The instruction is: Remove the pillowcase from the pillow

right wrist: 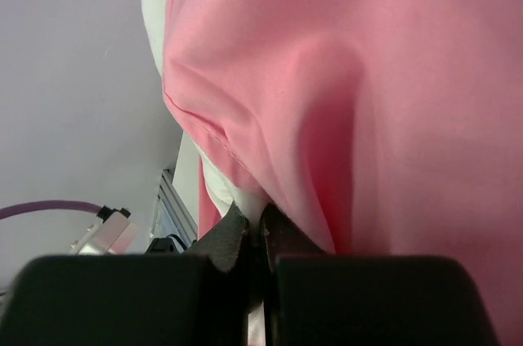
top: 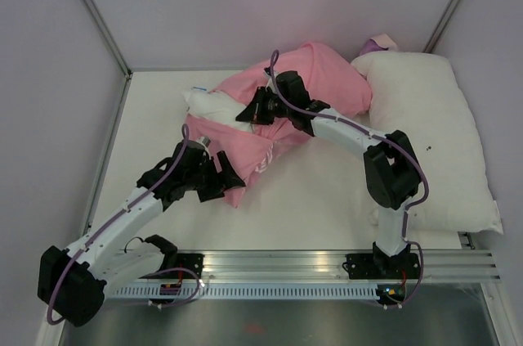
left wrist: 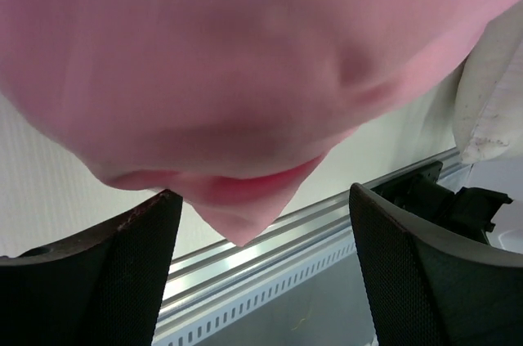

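Observation:
The pink pillowcase [top: 319, 76] lies bunched in the middle of the table over the white pillow, whose bare end [top: 204, 102] sticks out at the left. My right gripper [top: 249, 113] sits at the case's open edge. In the right wrist view it [right wrist: 255, 219] is shut on a fold of white pillow fabric [right wrist: 216, 186], with pink cloth [right wrist: 368, 76] right beside it. My left gripper [top: 229, 178] is at the case's near corner. In the left wrist view it [left wrist: 261, 195] is open, and a pink corner [left wrist: 237, 223] hangs between the fingers, not pinched.
A second white pillow [top: 425, 133] with small dark specks lies along the right side and also shows in the left wrist view [left wrist: 490, 92]. A purple item [top: 380, 41] is behind it. The aluminium rail [top: 327, 264] runs along the near edge. Walls close off the back and sides.

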Controlling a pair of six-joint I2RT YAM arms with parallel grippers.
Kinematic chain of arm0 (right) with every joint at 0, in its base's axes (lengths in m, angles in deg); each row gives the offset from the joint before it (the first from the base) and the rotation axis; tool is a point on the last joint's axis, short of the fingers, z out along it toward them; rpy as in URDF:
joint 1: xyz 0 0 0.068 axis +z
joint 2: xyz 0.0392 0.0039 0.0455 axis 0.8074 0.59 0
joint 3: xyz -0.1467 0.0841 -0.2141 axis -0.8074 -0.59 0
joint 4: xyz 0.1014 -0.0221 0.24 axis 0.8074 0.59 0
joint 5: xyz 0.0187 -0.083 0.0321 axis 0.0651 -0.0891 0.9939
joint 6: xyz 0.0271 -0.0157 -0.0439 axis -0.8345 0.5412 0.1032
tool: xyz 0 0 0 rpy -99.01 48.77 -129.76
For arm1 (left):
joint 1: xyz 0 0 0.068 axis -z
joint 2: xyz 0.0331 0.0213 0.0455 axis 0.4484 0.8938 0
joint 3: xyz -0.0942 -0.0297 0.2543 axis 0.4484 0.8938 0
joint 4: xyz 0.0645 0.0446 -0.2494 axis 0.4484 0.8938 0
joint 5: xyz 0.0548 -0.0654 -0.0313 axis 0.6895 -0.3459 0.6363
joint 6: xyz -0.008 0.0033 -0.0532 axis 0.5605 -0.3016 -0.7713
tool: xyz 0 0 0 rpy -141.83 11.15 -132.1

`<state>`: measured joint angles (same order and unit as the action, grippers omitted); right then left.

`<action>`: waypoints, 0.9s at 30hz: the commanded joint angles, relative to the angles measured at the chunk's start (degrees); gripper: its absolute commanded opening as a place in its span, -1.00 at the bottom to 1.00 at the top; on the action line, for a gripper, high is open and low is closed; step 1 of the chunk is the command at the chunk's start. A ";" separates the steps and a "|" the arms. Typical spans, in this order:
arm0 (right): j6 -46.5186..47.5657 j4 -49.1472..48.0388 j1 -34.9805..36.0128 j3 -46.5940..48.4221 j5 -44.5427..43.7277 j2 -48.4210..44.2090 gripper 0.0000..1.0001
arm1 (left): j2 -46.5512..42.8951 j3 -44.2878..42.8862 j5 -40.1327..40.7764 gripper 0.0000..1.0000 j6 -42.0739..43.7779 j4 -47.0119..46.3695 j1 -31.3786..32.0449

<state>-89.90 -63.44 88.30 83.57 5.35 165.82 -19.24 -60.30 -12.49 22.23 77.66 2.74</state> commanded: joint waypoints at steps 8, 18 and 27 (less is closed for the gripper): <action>-1.84 -2.42 -2.02 5.12 -2.73 -3.45 -0.99 | 2.40 7.99 -3.77 -0.82 -3.30 -15.03 4.80; -3.77 2.41 -5.89 19.01 -3.87 1.22 -0.99 | -7.44 23.45 -0.88 -0.95 -10.94 -18.65 11.57; -5.27 -0.75 -7.30 10.60 -1.41 -2.29 -0.99 | -13.78 16.82 0.69 0.01 -9.64 -15.58 12.01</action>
<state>-94.23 -60.62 82.86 97.69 5.70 166.70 -31.28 -37.16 -13.85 12.87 62.69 14.37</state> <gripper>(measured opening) 0.029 0.422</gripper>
